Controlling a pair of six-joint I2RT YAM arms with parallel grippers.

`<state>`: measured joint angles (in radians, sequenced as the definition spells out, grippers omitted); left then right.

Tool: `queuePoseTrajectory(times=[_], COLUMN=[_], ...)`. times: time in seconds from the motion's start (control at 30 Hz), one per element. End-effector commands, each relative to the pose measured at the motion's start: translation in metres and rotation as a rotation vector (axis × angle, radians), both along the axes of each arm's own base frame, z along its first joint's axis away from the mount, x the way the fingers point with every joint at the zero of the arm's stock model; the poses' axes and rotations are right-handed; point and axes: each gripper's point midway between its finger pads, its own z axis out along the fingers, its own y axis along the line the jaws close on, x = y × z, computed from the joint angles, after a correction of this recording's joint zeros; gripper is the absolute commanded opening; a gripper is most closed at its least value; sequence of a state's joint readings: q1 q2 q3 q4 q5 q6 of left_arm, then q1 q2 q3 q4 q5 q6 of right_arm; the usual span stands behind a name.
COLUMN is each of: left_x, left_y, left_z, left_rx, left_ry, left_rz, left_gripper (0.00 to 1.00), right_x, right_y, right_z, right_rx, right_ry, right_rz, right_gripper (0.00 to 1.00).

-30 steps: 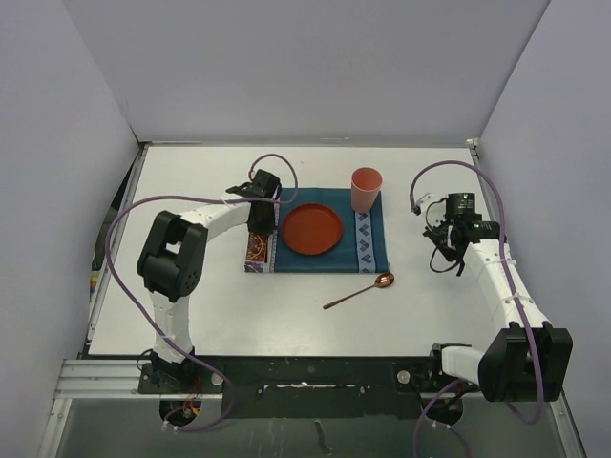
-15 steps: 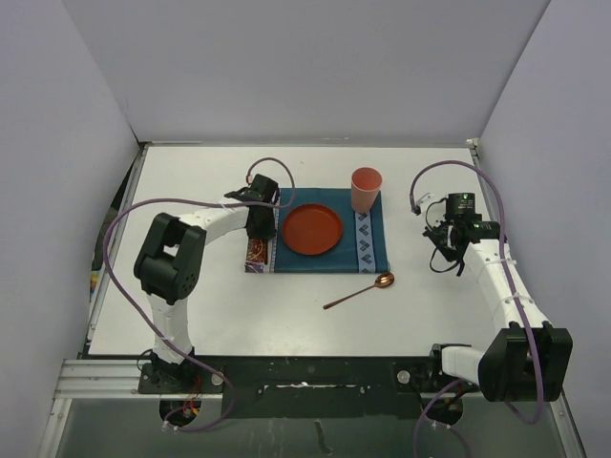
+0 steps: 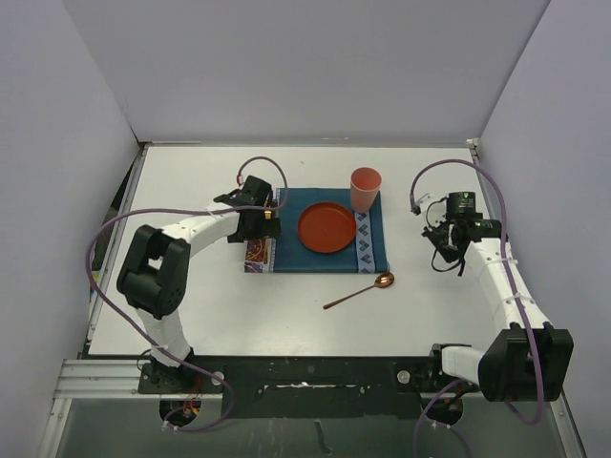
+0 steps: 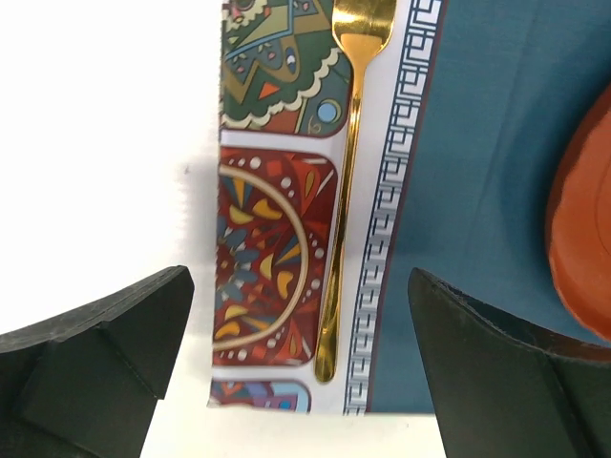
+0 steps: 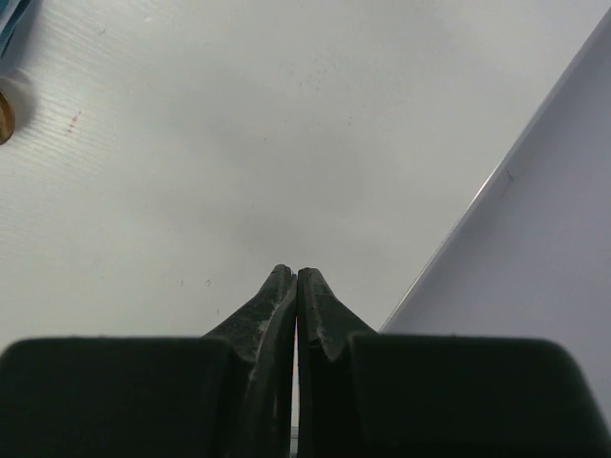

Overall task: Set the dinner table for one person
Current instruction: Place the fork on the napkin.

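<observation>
The large plain white rectangular tabletop (image 3: 191, 305) lies bare toward 6 o'clock. The left claw (image 4: 301, 329) gapes apart above a slim gold metal fork (image 4: 344, 191) lying along the 9 o'clock edge of the teal cloth placemat (image 4: 477, 143). The right claw (image 5: 296, 279), pressed together, hovers at 3 o'clock.

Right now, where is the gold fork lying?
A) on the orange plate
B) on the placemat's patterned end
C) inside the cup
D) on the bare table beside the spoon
B: the left wrist view shows the fork flat along the patterned end of the placemat, not on the bare dinner table.
</observation>
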<state>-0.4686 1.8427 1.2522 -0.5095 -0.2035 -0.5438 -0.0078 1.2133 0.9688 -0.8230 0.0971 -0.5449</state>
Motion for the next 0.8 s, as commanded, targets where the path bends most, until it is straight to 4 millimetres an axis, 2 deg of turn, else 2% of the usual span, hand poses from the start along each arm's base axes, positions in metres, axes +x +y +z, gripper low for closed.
queuePoseTrajectory(times=[0.0, 0.1, 0.23, 0.3, 0.4, 0.43, 0.47, 0.5, 0.63, 0.77], left_x=[0.004, -0.004, -0.022, -0.033, -0.047, -0.052, -0.056, -0.059, -0.069, -0.069], left_y=[0.010, 0.012, 0.014, 0.020, 0.032, 0.036, 0.040, 0.045, 0.062, 0.069], left_z=[0.074, 0.098, 0.125, 0.133, 0.143, 0.145, 0.147, 0.148, 0.150, 0.145], left_rx=[-0.047, -0.077, -0.133, -0.133, -0.118, -0.107, -0.095, -0.080, -0.012, 0.020], left_ry=[-0.166, -0.203, -0.239, -0.249, -0.266, -0.274, -0.280, -0.285, -0.303, -0.307], left_rz=[0.044, 0.049, 0.042, 0.040, 0.033, 0.028, 0.023, 0.023, 0.015, 0.010], left_gripper=[0.98, 0.98, 0.98, 0.98, 0.98, 0.98, 0.98, 0.98, 0.98, 0.98], right_x=[0.014, 0.012, 0.004, -0.001, -0.002, -0.002, 0.002, 0.011, 0.051, 0.072], right_y=[0.011, 0.031, 0.069, 0.095, 0.123, 0.132, 0.142, 0.151, 0.185, 0.208], right_z=[0.035, 0.034, 0.004, -0.006, -0.011, -0.014, -0.014, -0.009, 0.002, -0.013], right_rx=[0.058, 0.144, 0.242, 0.317, 0.317, 0.323, 0.337, 0.355, 0.434, 0.355], right_ry=[-0.098, -0.061, 0.063, 0.116, 0.155, 0.175, 0.189, 0.183, 0.149, 0.125], right_rz=[0.003, 0.026, 0.067, 0.137, 0.250, 0.272, 0.284, 0.294, 0.294, 0.318], right_gripper=[0.00, 0.00, 0.00, 0.00, 0.00, 0.12, 0.31, 0.42, 0.49, 0.49])
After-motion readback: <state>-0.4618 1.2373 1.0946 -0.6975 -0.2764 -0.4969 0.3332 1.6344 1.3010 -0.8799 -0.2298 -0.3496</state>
